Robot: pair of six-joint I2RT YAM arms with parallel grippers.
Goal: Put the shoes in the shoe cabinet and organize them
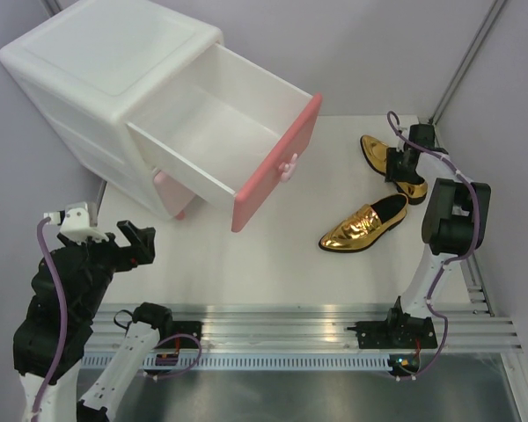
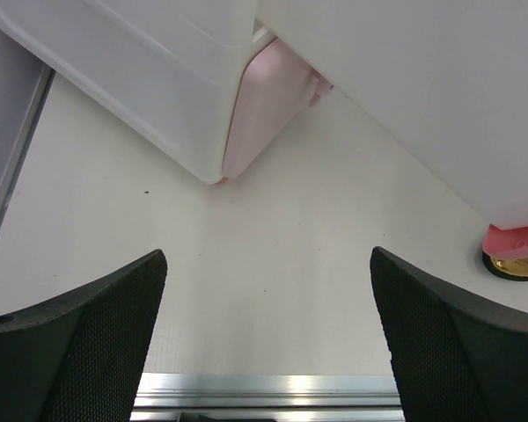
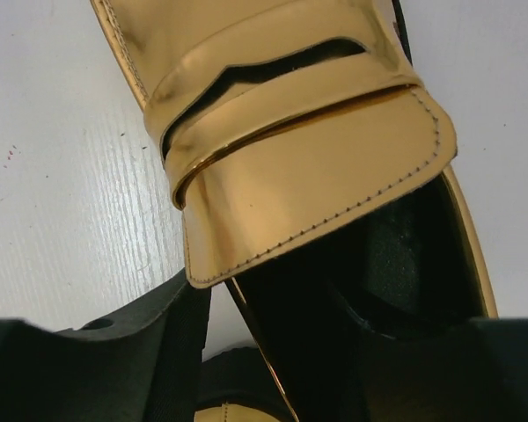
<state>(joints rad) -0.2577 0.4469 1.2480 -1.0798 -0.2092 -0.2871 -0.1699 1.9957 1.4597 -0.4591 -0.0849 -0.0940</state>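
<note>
The white shoe cabinet (image 1: 114,61) stands at the far left with its upper drawer (image 1: 246,83) pulled out, pink front (image 1: 277,163) forward; what shows of the inside is bare white. Two gold shoes lie at the right: one (image 1: 365,227) nearer the middle, one (image 1: 389,158) farther back. My right gripper (image 1: 403,167) is open and straddles the far gold shoe's (image 3: 282,149) side wall, one finger (image 3: 114,352) outside, the other in the dark inside. My left gripper (image 1: 136,242) is open and empty, near the table's front left. The green shoes are out of view.
The left wrist view shows the pale pink lower drawer front (image 2: 264,105), the underside of the pulled-out drawer (image 2: 422,88) overhead and a sliver of gold shoe (image 2: 515,266). A metal rail (image 1: 290,321) runs along the near edge. Grey walls close both sides.
</note>
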